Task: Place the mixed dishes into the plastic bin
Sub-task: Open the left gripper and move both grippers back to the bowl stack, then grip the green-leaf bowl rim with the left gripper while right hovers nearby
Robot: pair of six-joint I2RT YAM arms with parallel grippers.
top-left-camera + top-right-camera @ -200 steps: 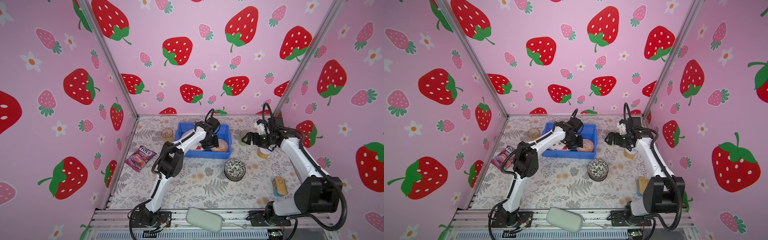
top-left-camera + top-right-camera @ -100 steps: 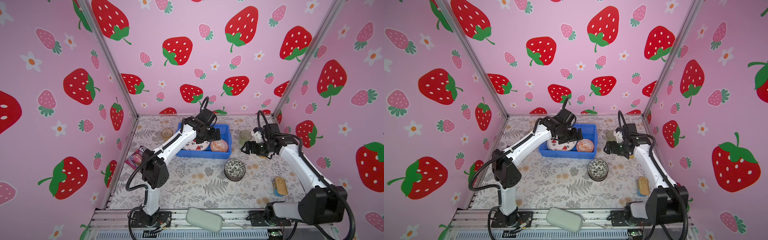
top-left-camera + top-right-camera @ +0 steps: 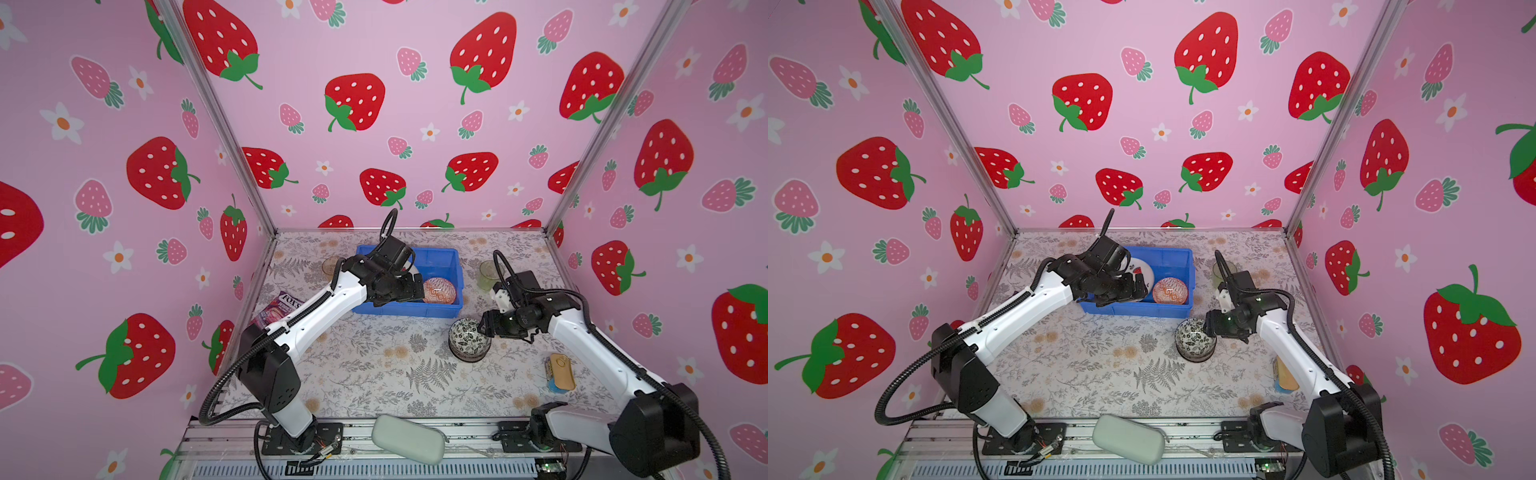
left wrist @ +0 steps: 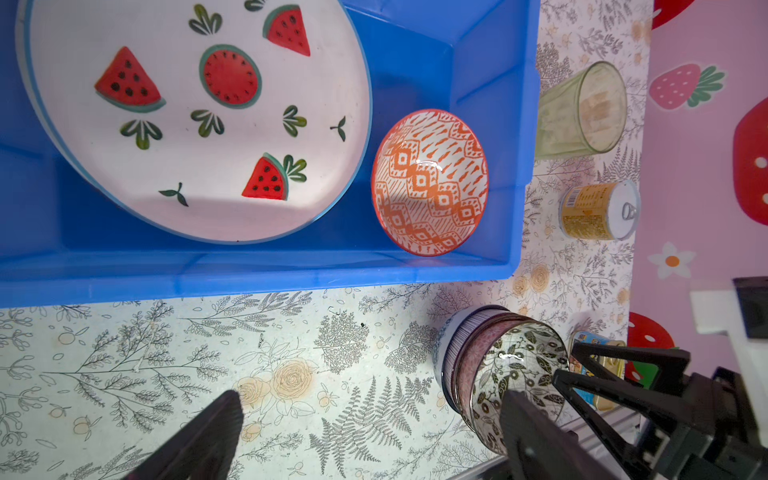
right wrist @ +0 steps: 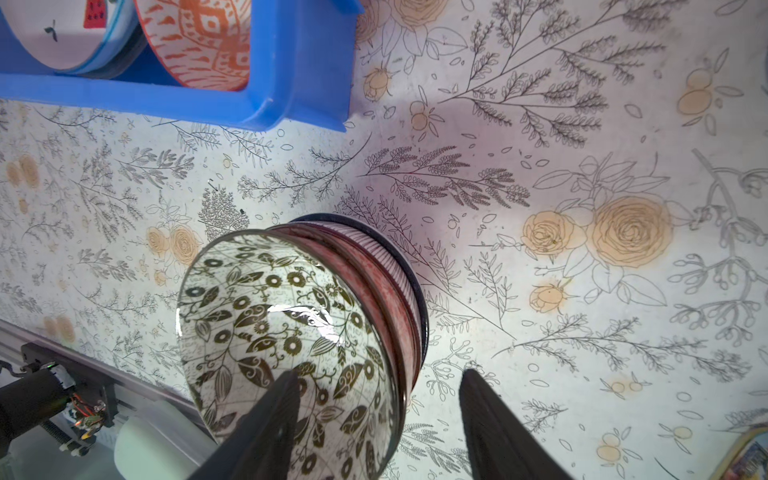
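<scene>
**A:** From above, where are the dishes?

**B:** In both top views the bin (image 3: 407, 311) sits at the back of the surface (image 3: 365, 374). It holds the plate (image 3: 1140, 270) and the orange bowl (image 3: 439, 291). A bowl stack (image 3: 468, 340) stands outside the bin, near its front right corner. The green tumbler (image 3: 486, 274) stands right of the bin, the amber tumbler (image 3: 330, 264) left of it.

**A:** And the arms?

**B:** The left fingers (image 3: 409, 289) hang over the bin's front edge. The right fingers (image 3: 484, 326) are at the stack's rim.

**A:** Left wrist view?

**B:** The left fingers (image 4: 199, 440) are spread wide and empty above bare surface. The plate (image 4: 199, 124) is in the bin (image 4: 249, 274) with the orange bowl (image 4: 430, 183) just beside it. A can (image 4: 598, 210) sits near the green tumbler (image 4: 582, 112).

**A:** Right wrist view?

**B:** The right fingers (image 5: 270, 424) are apart, straddling the rim of the bowl stack (image 5: 291, 324). One is over the black-and-white top bowl's inside, one outside. Surface shows between the outer finger and the stack, so nothing is clamped. Whether the inner one touches, I cannot tell.
</scene>
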